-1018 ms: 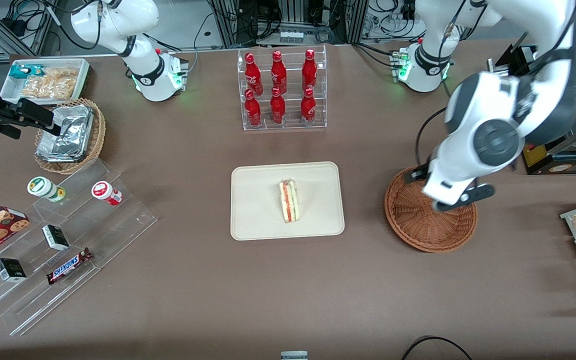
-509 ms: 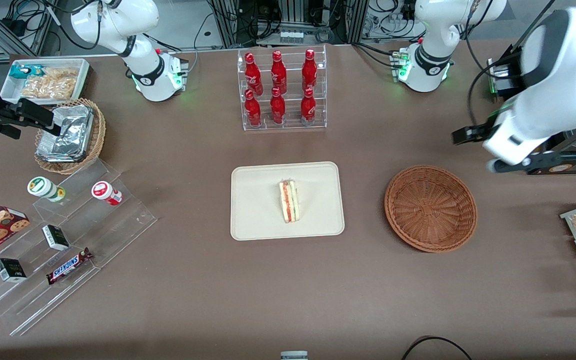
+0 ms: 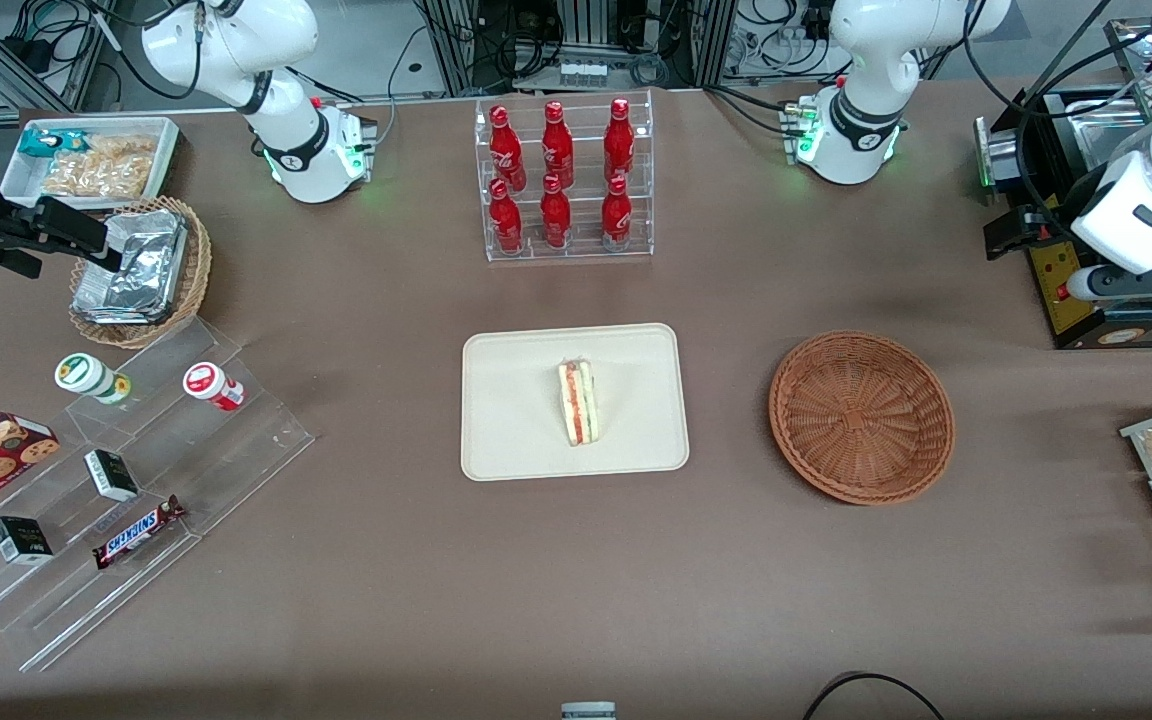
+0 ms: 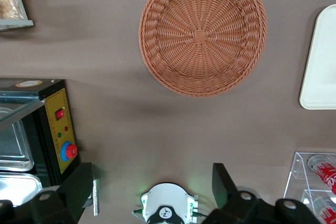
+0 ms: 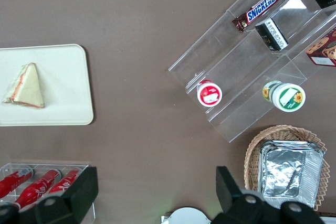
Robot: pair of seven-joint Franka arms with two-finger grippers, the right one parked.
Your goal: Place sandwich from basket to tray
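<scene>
Since a second ago, when my arm hung over the basket (image 3: 861,416), I have drawn well away toward my own end of the worktop (image 3: 736,580), high beside the dark appliance (image 3: 1086,280) at the edge. My claw (image 4: 152,192) now stands raised, its two fingers wide apart and gripping nothing, as the left wrist view shows with open worktop between them.

Findings on the task's things:
- Sandwich (image 3: 578,402): lying on the tray (image 3: 506,440), near its middle, wholly inside the rim, in the same spot throughout the last second.
- Basket: bare wicker, nothing in it, well apart from the tray, toward my end.
- Bottle rack (image 3: 564,180): farther from the front camera than the tray, undisturbed.

Assessment: the transfer looks complete. The withdrawal leaves nothing near the sandwich to disturb it, and I judge no further handling necessary.
</scene>
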